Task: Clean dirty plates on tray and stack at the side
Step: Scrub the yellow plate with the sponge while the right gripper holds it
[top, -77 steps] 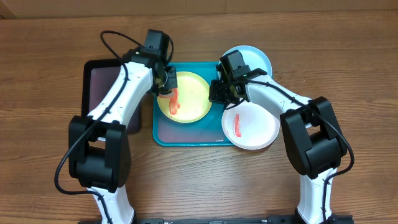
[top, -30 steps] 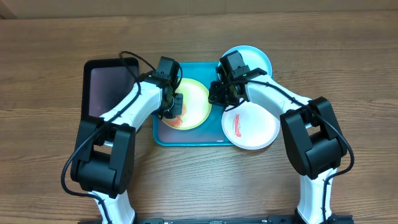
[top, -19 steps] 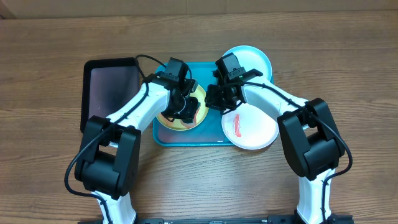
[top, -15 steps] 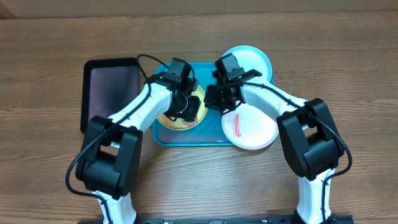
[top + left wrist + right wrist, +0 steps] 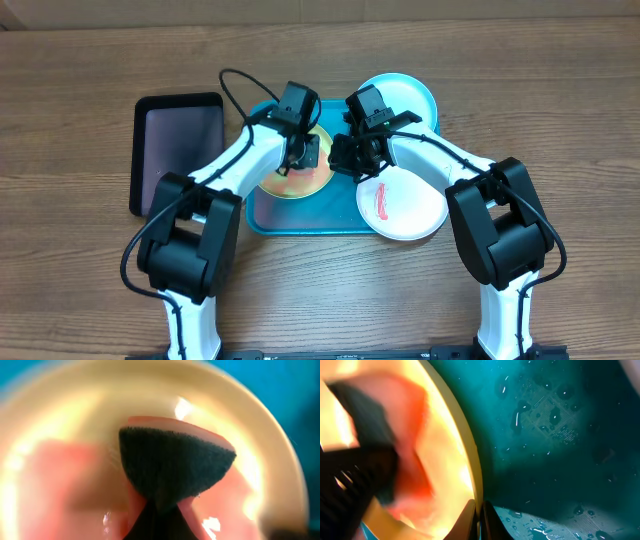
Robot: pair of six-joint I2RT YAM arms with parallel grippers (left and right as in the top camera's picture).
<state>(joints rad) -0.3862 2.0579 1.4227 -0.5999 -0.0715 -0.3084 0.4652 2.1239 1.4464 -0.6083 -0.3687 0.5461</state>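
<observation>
The yellow-green plate (image 5: pixel 285 185) lies on the turquoise tray (image 5: pixel 300 222), its face smeared with red. My left gripper (image 5: pixel 303 152) is shut on a dark sponge (image 5: pixel 175 465) and presses it onto the plate (image 5: pixel 60 435). My right gripper (image 5: pixel 345 160) is shut on the plate's right rim (image 5: pixel 479 510), with the tray floor (image 5: pixel 560 435) beside it. The white plate (image 5: pixel 415 215) with a red streak sits on the right part of the tray. The light blue plate (image 5: pixel 405 95) lies behind it, partly hidden by my right arm.
A smaller black tray (image 5: pixel 175 150) lies to the left of the turquoise tray. Both arms cross over the turquoise tray from the front. Bare wooden table (image 5: pixel 320 290) lies in front.
My left gripper has carried the sponge from the plate's left side to near its middle, spreading the red smear. My right gripper has stayed on the rim.
</observation>
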